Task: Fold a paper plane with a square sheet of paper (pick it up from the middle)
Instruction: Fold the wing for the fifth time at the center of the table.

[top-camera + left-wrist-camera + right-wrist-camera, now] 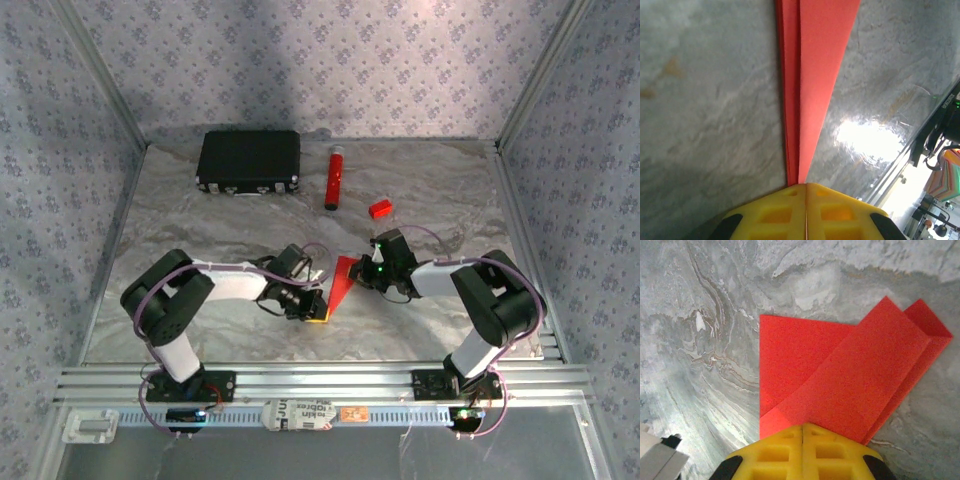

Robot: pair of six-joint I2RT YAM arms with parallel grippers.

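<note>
- The left arm's base sits at the near-left edge of the worktop [420,190]; its elbow is raised and bent back toward the left, and the forearm reaches rightward toward the middle, low over the surface
- The left end effector [318,305] is at the near end of the partly folded red paper [340,285]; in the left wrist view its yellow fingers [775,215] are pressed together, pressing on the paper's edge [805,186]; from there the paper [820,75] runs away edge-on in narrow stacked layers
- The right arm mirrors it; its base is at the near right, the elbow is lifted on the right side, and the forearm angles leftward to the centre
- The right end effector [368,268] meets the paper's far right corner; in the right wrist view its yellow fingers [835,455] are closed, pressing down on the paper; the paper [840,375] shows a flat panel with a diagonal flap folded over it
- The paper spans the short gap between the two end effectors, near the middle of the worktop; whether it touches the surface cannot be told
- A black case [249,161], a red tube [333,178] and a small red block [380,209] sit farther back, well apart from the arms
</note>
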